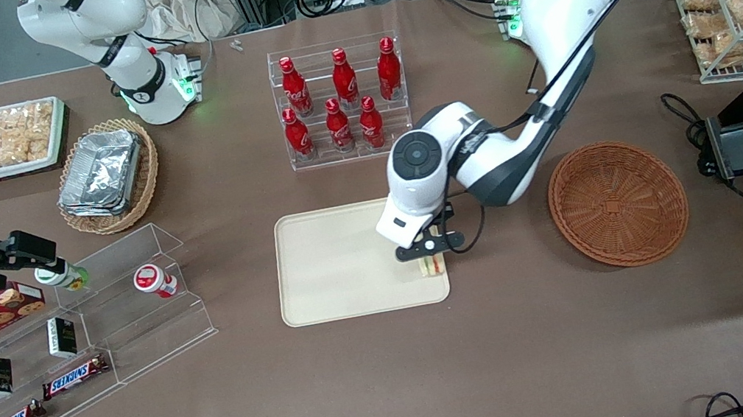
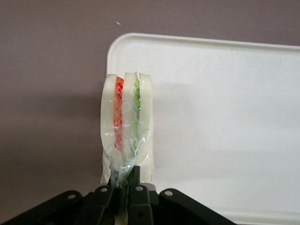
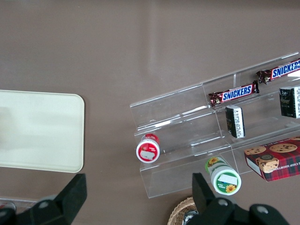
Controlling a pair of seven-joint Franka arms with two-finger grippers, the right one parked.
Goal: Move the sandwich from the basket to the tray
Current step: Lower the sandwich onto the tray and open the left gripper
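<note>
Left wrist view shows the gripper (image 2: 125, 187) with its black fingers (image 2: 137, 197) closed on the clear plastic wrap at one end of the sandwich (image 2: 126, 126). The sandwich stands on edge, bread slices upright, with the orange-red layer and the green layer facing the camera. It sits at a rounded corner of the tray (image 2: 225, 122), partly over the rim, with brown table surface (image 2: 51, 93) just beside it.

Front view places the gripper (image 1: 429, 250) low over the corner of the tray (image 1: 343, 265) that lies nearest the camera and toward the working arm's end of the table. The sandwich (image 1: 433, 265) is directly below the gripper, touching or just above the tray surface; which one cannot be told. The arm's white wrist housing (image 1: 415, 179) stands above the gripper and covers part of the tray's rim.

The basket (image 1: 617, 203) lies near the gripper, toward the working arm's end of the table, apart from the tray; no sandwich shows in it. Farther from the camera than the gripper, a clear rack holds six red bottles (image 1: 340, 101). Toward the parked arm's end, well apart from the gripper, a clear stepped stand (image 1: 126, 307) carries a red-capped jar (image 1: 154, 281) and two Snickers bars (image 1: 74, 376). Farther off, a tan basket of foil containers (image 1: 105, 176) sits near a white box of snack packets (image 1: 3, 140).
</note>
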